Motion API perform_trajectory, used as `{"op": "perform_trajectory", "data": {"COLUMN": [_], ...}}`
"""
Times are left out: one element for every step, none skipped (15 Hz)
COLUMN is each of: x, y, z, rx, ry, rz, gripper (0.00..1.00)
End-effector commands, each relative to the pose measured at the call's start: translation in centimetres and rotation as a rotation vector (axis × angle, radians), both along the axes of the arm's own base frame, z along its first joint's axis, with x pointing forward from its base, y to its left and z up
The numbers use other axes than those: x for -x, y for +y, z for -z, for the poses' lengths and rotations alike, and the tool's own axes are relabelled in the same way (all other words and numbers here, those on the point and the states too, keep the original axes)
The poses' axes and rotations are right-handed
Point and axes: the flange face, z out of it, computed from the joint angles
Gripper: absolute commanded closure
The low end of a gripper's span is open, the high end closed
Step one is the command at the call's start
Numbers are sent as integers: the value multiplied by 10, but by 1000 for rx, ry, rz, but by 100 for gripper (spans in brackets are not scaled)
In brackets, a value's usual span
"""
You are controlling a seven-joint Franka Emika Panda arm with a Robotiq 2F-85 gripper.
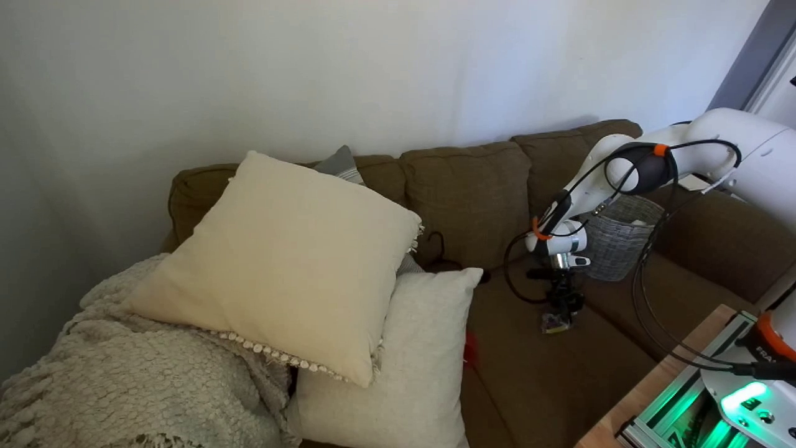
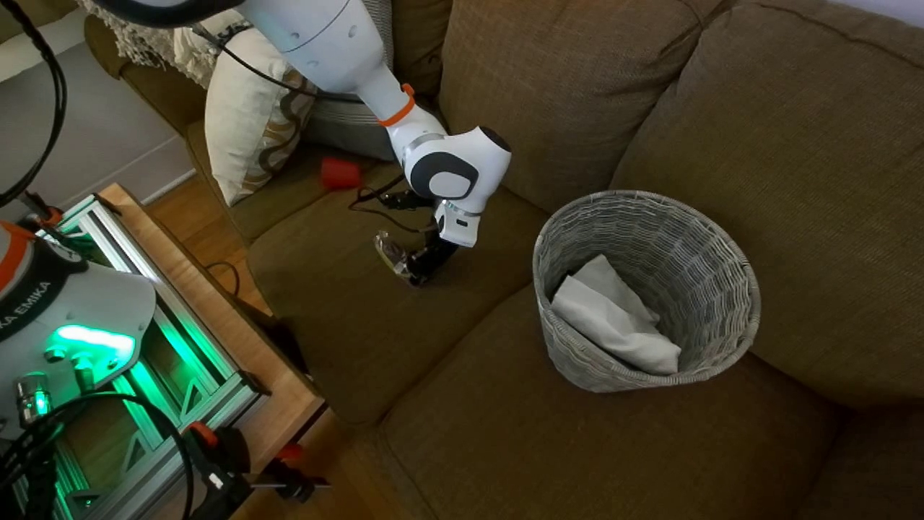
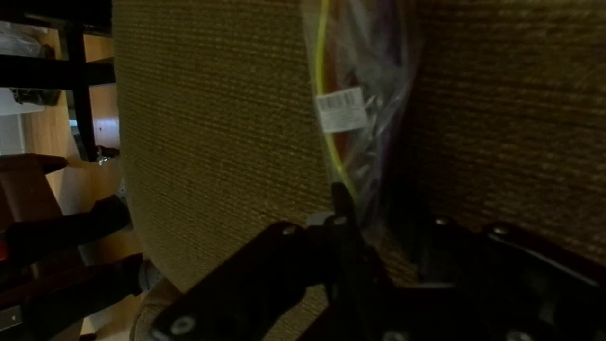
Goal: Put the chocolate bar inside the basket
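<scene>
One brown couch (image 2: pixel 577 448) is below. My gripper (image 3: pixel 373 208) is closing on one end of one clear plastic packet (image 3: pixel 355 113), I think the chocolate bar, over the couch, maybe so the rest sticks out, easy to drop. Apart from it, one wicker basket (image 2: pixel 686 267) stands mouth up, maybe to catch it, with white cloth (image 2: pixel 613 321) inside. Farther off sit two pale pillows (image 1: pixel 292 267).
</scene>
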Motion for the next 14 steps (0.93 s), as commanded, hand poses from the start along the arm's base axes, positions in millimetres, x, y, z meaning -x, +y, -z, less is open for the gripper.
{"op": "perform_trajectory", "data": {"x": [-6, -11, -19, -31, -43, -54, -62, -70, -76, -82, -85, -84, -83, -80], "y": [1, 6, 10, 18, 26, 38, 44, 52, 60, 69, 75, 77, 76, 75], "z": [-1, -10, -20, -40, -58, -83, -98, -118, -138, -159, -181, -204, -224, -245], "rx": [-29, -40, -43, -38, -28, -9, 12, 35, 70, 103, 156, 218, 259, 298], "ry": [-37, -57, -87, -140, -195, -255, -308, -364, -413, -465, -507, -532, -563, -596], "rz": [-13, -18, -26, -44, -72, -106, -138, -168, -202, -225, -236, -202, -162, -127], "gripper": [100, 100, 100, 99, 98, 98, 98, 98, 98, 98, 98, 98, 98, 98]}}
